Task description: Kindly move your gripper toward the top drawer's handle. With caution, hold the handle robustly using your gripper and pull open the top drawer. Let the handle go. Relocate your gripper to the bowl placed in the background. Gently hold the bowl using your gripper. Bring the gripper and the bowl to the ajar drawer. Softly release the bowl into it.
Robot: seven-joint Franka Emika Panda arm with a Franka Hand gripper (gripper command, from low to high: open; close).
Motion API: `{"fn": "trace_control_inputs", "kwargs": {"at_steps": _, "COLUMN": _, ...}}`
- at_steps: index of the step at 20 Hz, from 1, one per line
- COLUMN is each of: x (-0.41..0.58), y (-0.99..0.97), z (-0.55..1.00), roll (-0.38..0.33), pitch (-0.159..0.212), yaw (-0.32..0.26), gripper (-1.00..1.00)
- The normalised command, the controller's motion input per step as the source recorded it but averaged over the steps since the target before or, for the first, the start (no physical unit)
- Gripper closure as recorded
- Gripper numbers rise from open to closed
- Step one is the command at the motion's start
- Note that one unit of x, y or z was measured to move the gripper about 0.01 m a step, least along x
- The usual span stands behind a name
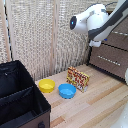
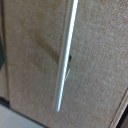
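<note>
In the wrist view a slim silver handle (image 2: 65,60) runs slantwise across the grey-brown wood front of a drawer (image 2: 30,65), very close to the camera. No fingers show in that view. In the exterior view the white arm reaches in from the upper right, and its hand end (image 1: 95,43) hangs just in front of the dresser's upper drawer front (image 1: 119,40); the fingers are hidden. The yellow bowl (image 1: 47,85) sits on the wooden table near the back wall, far from the hand, towards the exterior view's left.
A blue bowl (image 1: 67,90) sits beside the yellow one. A red and yellow patterned box (image 1: 78,78) stands next to it. A big black open bin (image 1: 20,100) fills the exterior view's lower left. A lower drawer front with its own bar (image 1: 107,59) is below the hand.
</note>
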Motion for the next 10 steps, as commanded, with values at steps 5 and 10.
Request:
{"fn": "trace_control_inputs", "kwargs": {"at_steps": 5, "x": 0.045, "y": -0.48, "z": 0.0, "roll": -0.212, "pitch": 0.049, "yaw": 0.003, "gripper": -1.0}}
{"fn": "trace_control_inputs", "kwargs": {"at_steps": 10, "x": 0.049, "y": -0.39, "z": 0.0, "roll": -0.073, "pitch": 0.021, "yaw": 0.053, "gripper": 1.0}}
